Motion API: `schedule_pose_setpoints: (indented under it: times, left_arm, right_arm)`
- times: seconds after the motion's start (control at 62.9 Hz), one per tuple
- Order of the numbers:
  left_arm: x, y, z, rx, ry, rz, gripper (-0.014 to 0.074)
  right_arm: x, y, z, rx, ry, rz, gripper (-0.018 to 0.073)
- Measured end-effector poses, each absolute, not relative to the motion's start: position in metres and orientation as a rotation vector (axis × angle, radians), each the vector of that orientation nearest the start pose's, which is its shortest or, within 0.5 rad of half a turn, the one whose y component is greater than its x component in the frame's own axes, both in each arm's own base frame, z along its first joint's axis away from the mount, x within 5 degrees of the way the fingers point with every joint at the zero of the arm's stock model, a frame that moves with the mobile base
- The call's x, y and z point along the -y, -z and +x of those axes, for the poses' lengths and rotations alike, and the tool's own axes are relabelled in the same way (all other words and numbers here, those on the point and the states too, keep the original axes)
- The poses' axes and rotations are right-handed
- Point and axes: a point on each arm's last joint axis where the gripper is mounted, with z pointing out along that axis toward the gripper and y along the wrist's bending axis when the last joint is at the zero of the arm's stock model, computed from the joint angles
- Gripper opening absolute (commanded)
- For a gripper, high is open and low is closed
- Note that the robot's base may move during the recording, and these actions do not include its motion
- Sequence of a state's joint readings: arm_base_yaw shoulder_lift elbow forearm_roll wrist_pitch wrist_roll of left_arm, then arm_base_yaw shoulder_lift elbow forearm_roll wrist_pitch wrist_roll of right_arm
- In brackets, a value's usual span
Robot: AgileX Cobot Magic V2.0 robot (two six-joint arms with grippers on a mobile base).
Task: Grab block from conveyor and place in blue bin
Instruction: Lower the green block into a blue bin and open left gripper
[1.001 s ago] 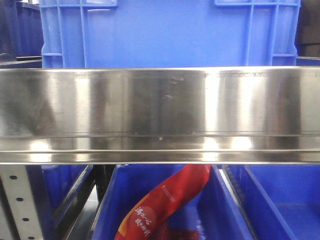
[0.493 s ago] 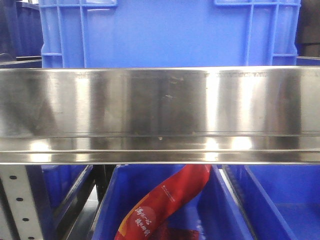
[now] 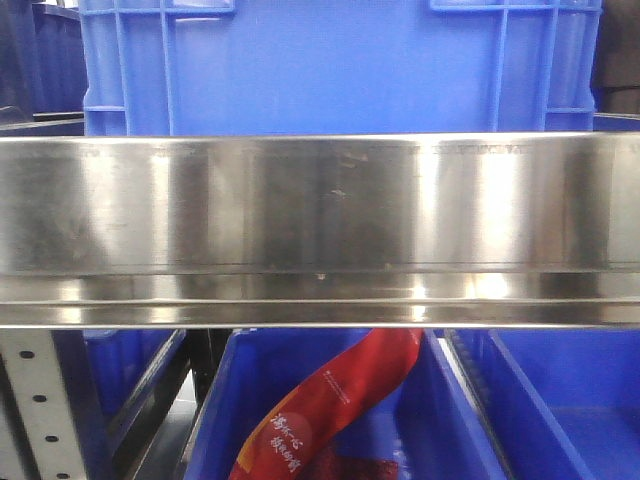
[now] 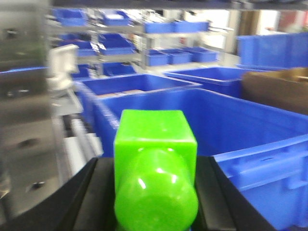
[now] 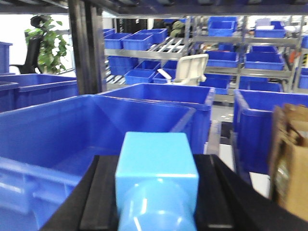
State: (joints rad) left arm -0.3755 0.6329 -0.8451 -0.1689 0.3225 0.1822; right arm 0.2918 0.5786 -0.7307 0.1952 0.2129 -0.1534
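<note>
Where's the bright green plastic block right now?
Left wrist view, bottom centre: the bright green plastic block is held in the left hand, with the open blue plastic bin directly behind it.

Steel beam (image 3: 320, 230): was seen spanning the front view from edge to edge, brushed and glossy, with a folded lip along its lower edge.
Above the beam: a blue crate (image 3: 340, 65) was seen rising behind the top edge; contact could not be told.
Upright (image 3: 40, 410): a pale perforated post was seen beneath the beam, at the left.
Below the beam: a blue bin (image 3: 215, 425) was seen, with a red packet (image 3: 330, 400) lying inside.
Background shelves (image 5: 250, 72): were loaded with rows of small blue bins.
</note>
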Motion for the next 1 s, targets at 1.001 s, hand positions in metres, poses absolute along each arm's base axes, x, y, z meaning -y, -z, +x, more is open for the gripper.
schedule_pose_setpoints:
  times: [1.001]
  left_arm:
    - [0.180,-0.404,0.284,-1.801,0.472,0.506,0.0032]
  right_arm:
    - [-0.144,-0.395,0.264,-1.743,-0.408,-0.419,-0.0141]
